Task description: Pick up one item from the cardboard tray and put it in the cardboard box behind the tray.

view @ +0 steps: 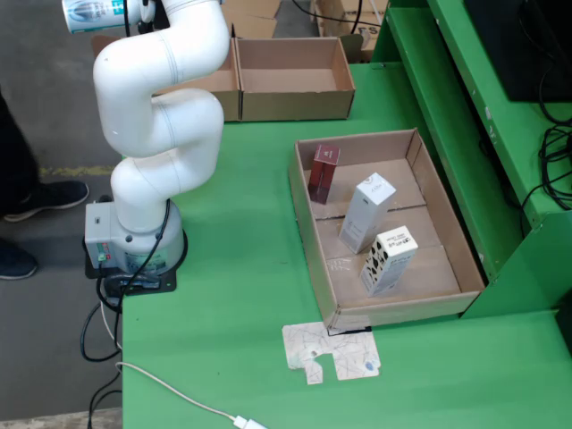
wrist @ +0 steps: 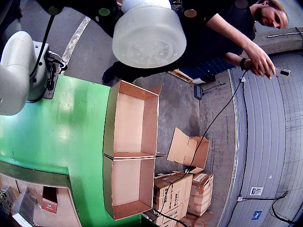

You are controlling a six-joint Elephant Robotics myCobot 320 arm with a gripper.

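- Only the fixed view shows the whole tray: three cartons stand in it, maroon, white, spotted.
- Wrist view alone shows a person's hand beyond two empty boxes.
- Arm folds upward, well left of the tray.
- Gripper: a white cylinder fills the wrist view's top; cannot tell its grip.

Cardboard tray: three upright cartons inside. White cylindrical item above empty cardboard box.

Green table with cardboard tray, boxes (two), paper scrap, cable.
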